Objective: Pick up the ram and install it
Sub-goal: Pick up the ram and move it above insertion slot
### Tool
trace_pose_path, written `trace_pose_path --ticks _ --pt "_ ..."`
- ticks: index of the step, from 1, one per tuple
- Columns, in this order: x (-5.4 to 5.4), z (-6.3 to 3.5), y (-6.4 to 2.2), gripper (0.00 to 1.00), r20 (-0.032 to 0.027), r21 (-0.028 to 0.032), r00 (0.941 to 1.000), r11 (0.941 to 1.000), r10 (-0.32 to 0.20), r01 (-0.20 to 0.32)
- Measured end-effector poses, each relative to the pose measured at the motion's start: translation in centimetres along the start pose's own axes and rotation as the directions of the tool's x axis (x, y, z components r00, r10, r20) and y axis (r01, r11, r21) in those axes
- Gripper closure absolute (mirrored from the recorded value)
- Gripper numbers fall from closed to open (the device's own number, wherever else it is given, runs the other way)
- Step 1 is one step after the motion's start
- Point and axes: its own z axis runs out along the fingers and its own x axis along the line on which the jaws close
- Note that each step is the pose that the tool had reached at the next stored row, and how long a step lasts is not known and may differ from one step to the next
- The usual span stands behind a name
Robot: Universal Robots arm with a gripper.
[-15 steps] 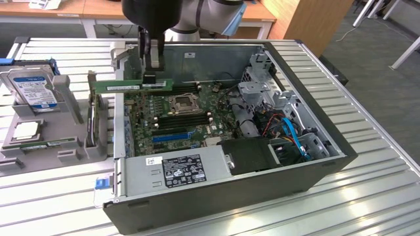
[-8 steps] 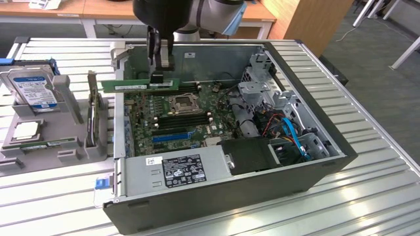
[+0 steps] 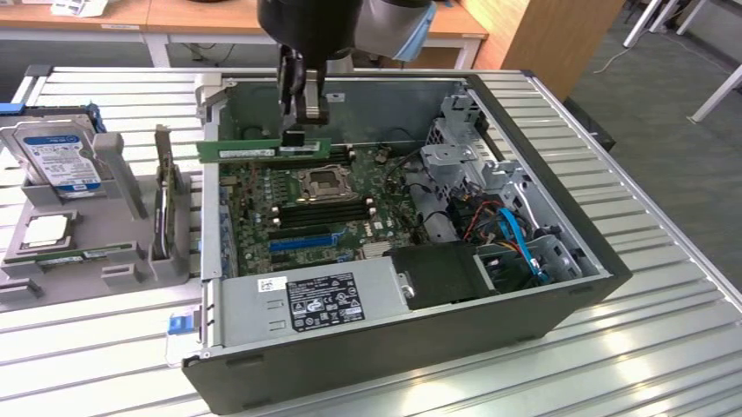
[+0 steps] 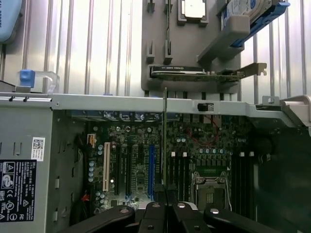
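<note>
**Ram held in the air, slots at 6 o'clock**

The gripper (image 3: pixel 299 135) pinches the ram (image 3: pixel 249 149) near one end. Its fingers press on the two flat sides of the green stick. The ram hangs in the air over the open case (image 3: pixel 464 347), above the board (image 3: pixel 383 169). It does not touch the board.

In the exterior view the ram runs long from 9 o'clock to 3 o'clock. The gripper is at the 3 o'clock end. The black slots (image 3: pixel 319 208) lie at 6 o'clock from the ram and lower down, on either side of the square socket (image 3: pixel 319 181). The slots also run from 9 to 3, so the ram and the slots point the same way.

In the wrist view the ram (image 4: pixel 165 141) shows edge on, like a thin line going away from the gripper (image 4: pixel 167 208). The slots (image 4: pixel 181 170) run just beside that line. I think the ram is close to them, but it is not in one yet.
</note>
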Motion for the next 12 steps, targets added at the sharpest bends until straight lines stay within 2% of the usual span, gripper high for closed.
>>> trace_pose_path --ticks 5,12 --pt "0.0 -0.1 -1.15 0.89 0.0 -0.0015 1.0 1.0 0.0 0.0" --pt "0.0 -0.2 -2.28 0.89 0.0 -0.0024 1.0 1.0 0.0 0.0"
